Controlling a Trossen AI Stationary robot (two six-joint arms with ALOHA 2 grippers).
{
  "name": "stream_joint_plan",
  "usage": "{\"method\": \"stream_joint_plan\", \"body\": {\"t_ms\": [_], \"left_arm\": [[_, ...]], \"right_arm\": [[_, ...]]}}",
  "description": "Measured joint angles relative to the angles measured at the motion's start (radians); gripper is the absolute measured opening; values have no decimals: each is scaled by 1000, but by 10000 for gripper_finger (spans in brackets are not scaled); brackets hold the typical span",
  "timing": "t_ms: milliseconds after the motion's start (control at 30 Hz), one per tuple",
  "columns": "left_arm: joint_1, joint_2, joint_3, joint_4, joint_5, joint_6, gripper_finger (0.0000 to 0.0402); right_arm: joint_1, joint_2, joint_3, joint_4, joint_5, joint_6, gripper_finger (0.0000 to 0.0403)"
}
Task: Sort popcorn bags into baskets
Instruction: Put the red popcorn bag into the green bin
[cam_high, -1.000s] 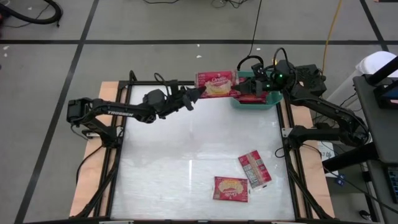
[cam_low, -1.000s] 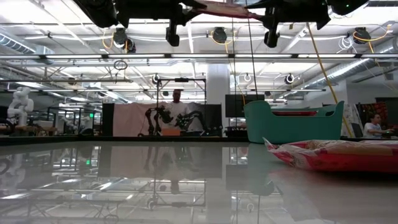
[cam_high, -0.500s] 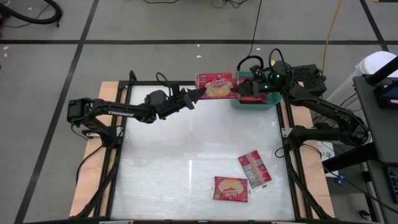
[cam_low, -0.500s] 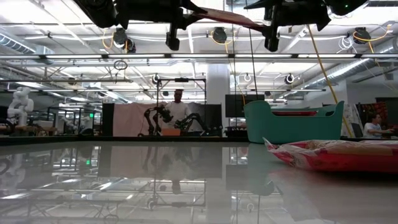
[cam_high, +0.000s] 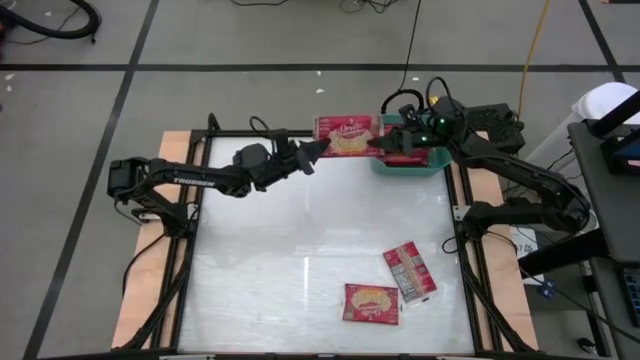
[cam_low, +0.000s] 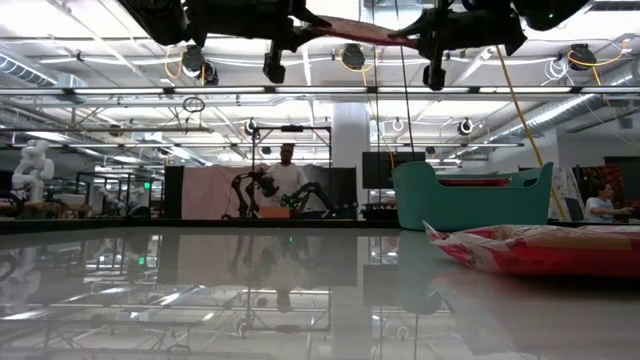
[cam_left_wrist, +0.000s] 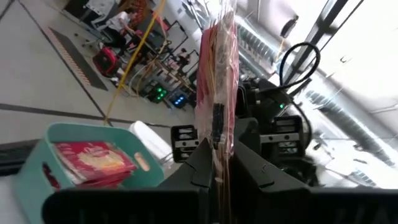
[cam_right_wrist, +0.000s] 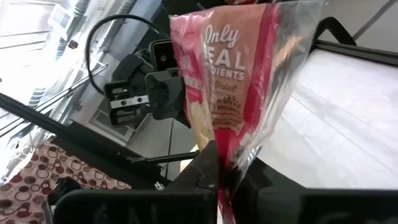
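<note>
2 dark two-finger grippers pinch 1 flat red popcorn bag with a yellow-tan picture (cam_high: 347, 137) between them, held in the air at the table's far edge. The left gripper (cam_high: 318, 149) is clamped on the bag's left end; the right gripper (cam_high: 380, 144) is closed on its right end (both wrist views show the fingers squeezing the packet's edge). Just beside the bag, at the far right corner, sits the teal-green plastic tub (cam_high: 386, 166) with red packets inside. 2 more packets lie on the glossy white table (cam_high: 260, 260) near its front right: a red one face up (cam_high: 371, 303) and a grey-white-backed one (cam_high: 410, 272).
</note>
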Motion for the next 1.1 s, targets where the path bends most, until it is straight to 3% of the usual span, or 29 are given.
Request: {"method": "stream_joint_plan", "body": {"t_ms": [167, 467, 633, 933, 1100], "left_arm": [[10, 0, 0, -39, -17, 17, 48], [55, 0, 0, -110, -26, -24, 161], [65, 0, 0, -196, 28, -156, 198], [29, 0, 0, -396, 132, -189, 175], [6, 0, 0, -431, 140, -189, 152]], "right_arm": [[-44, -2, 0, 0, -8, 3, 3], [-234, -33, 0, -18, -112, 39, 1], [-356, -33, 0, -69, -183, 48, 1], [-587, -33, 0, -247, -309, -38, 0], [-643, -33, 0, -330, -346, -69, 0]]}}
